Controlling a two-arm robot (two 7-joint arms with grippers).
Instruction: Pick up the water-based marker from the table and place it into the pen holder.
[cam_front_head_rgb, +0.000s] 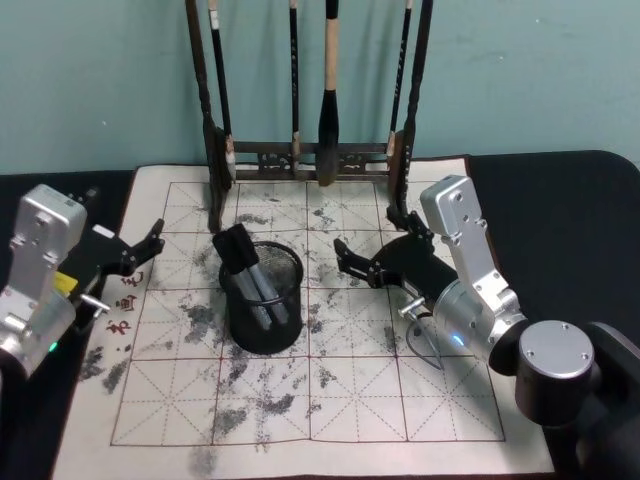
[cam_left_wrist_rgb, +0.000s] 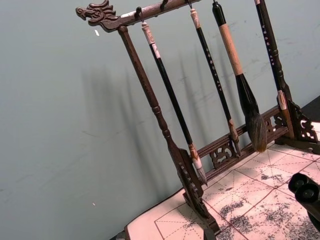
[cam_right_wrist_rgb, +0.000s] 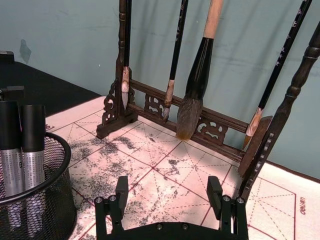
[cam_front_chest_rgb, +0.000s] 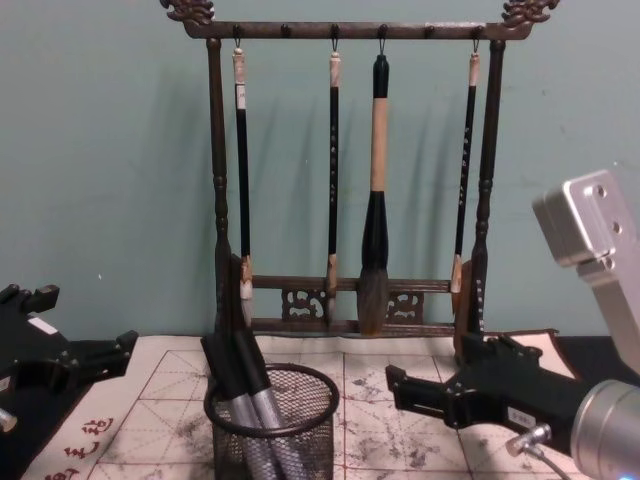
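Observation:
Two markers (cam_front_head_rgb: 243, 260) with black caps and silver barrels lean inside the black wire-mesh pen holder (cam_front_head_rgb: 288, 322) on the white grid mat (cam_front_head_rgb: 350, 400). They also show in the right wrist view as markers (cam_right_wrist_rgb: 22, 145) in the pen holder (cam_right_wrist_rgb: 47, 200), and in the chest view as markers (cam_front_chest_rgb: 245, 385) in the pen holder (cam_front_chest_rgb: 312, 420). My right gripper (cam_front_head_rgb: 343, 258) hovers just right of the holder, open and empty; the right wrist view shows the right gripper (cam_right_wrist_rgb: 167, 192) with only mat between its fingers. My left gripper (cam_front_head_rgb: 150, 245) is open at the mat's left edge.
A tall dark wooden brush rack (cam_front_head_rgb: 310, 160) with several hanging brushes stands at the back of the mat, close behind the holder. The dark tabletop (cam_front_head_rgb: 560, 190) extends to the right. Red characters (cam_front_head_rgb: 125, 300) mark the mat's left side.

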